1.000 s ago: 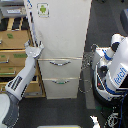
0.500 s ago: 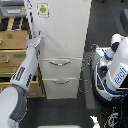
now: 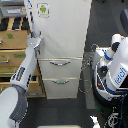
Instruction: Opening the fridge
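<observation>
Fridge: the fridge (image 3: 62,45) is tall and white, standing in the middle of the exterior view against a dark floor.
Door: the large upper door carries a green-logo sticker (image 3: 43,10) near its top.
Drawers: two lower drawers, each with a curved silver handle.
Neighbour: a tan wooden cabinet (image 3: 12,55) stands just beside it on the exterior view's left.
Arm: white, rising from the lower left corner toward the door's left edge.
Gripper: the gripper (image 3: 35,40) sits at that edge; I cannot tell whether its fingers are apart or together.
Other robot: a white-and-blue robot body (image 3: 115,70) stands on the exterior view's right.
</observation>
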Controlling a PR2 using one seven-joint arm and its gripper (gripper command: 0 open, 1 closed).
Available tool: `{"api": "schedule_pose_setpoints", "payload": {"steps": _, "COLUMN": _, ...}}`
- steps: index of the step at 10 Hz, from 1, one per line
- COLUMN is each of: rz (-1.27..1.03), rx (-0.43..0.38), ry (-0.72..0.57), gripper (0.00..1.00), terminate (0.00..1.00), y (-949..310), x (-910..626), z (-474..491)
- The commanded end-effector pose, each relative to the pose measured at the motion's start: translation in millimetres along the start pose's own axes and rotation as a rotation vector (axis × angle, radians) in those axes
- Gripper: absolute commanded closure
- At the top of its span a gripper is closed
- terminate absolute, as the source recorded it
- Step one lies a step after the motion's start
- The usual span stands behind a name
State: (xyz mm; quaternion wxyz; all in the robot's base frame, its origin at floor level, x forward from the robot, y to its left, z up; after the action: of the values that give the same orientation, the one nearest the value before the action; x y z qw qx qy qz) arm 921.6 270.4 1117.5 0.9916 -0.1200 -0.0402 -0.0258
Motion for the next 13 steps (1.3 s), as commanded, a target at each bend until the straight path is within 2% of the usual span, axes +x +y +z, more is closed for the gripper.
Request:
{"api": "schedule_pose_setpoints", "payload": {"steps": 1, "rz": -0.076, "rx": 0.056, "ry": 0.020, "gripper": 1.00, "terminate": 0.00, "y": 34.9, "x": -28.1, "z": -30.5}}
{"api": "schedule_pose_setpoints", "payload": {"steps": 7, "rz": -0.178, "rx": 0.110, "ry": 0.056, "gripper": 1.00, "terminate": 0.00, "y": -17.3, "x": 14.9, "z": -97.0}}
{"api": "schedule_pose_setpoints", "payload": {"steps": 9, "rz": -0.239, "rx": 0.076, "ry": 0.064, "gripper": 1.00, "terminate": 0.00, "y": -31.4, "x": -8.0, "z": -86.5}}
{"api": "schedule_pose_setpoints", "payload": {"steps": 10, "rz": -0.371, "rx": 0.019, "ry": 0.026, "gripper": 1.00, "terminate": 0.00, "y": -68.5, "x": -59.0, "z": -53.2}}
{"api": "schedule_pose_setpoints", "payload": {"steps": 11, "rz": -0.596, "rx": -0.029, "ry": -0.045, "gripper": 1.00, "terminate": 0.00, "y": -126.6, "x": -153.2, "z": 10.2}}
{"api": "schedule_pose_setpoints", "payload": {"steps": 13, "rz": -0.756, "rx": -0.092, "ry": -0.090, "gripper": 1.00, "terminate": 0.00, "y": -180.4, "x": -256.1, "z": 67.8}}
